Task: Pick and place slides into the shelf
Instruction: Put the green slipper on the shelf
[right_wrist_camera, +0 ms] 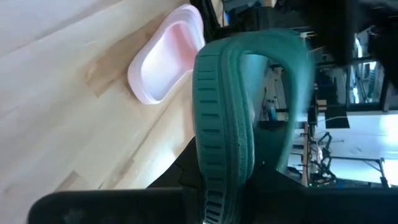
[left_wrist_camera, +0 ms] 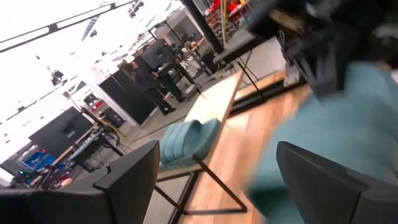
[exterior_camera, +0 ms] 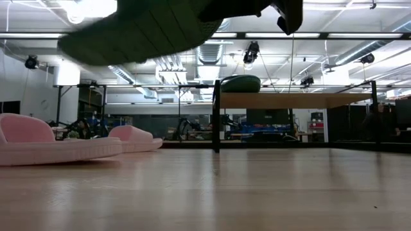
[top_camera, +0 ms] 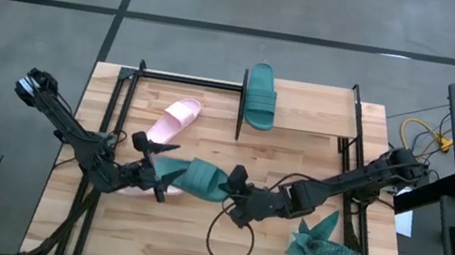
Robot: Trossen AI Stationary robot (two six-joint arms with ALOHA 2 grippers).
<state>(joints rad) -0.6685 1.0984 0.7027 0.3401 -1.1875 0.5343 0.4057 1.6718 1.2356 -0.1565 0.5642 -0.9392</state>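
A dark teal slide (top_camera: pixel 194 177) hangs in the air over the table's middle between both grippers; in the low view the same slide (exterior_camera: pixel 141 32) is clear of the wood. My right gripper (top_camera: pixel 233 188) is shut on its right end. My left gripper (top_camera: pixel 150 168) is open, with its fingers on either side of the slide's left end (left_wrist_camera: pixel 323 130). A second teal slide (top_camera: pixel 260 96) lies on the shelf board (top_camera: pixel 312 113). One pink slide (top_camera: pixel 176 119) rests sole-down in front of the shelf, and another pink slide (top_camera: pixel 135 189) lies under the left gripper. My right gripper holds the teal slide at the root of its ribbed strap (right_wrist_camera: pixel 219 155), coming slanted down from the table's right. The fingers (right_wrist_camera: pixel 273 186) themselves hide the exact place of contact. The slide is lifted clear and reaches out toward the left gripper. My left gripper: I cannot tell whether its open fingers (left_wrist_camera: pixel 130 177) touch the slide.
A teal star-shaped plant (top_camera: pixel 319 243) lies at the near right. A black cable loop (top_camera: pixel 228 238) hangs from the right gripper. Black uprights (top_camera: pixel 242 102) stand at the shelf's ends, and bare board shows to the right of the shelved slide.
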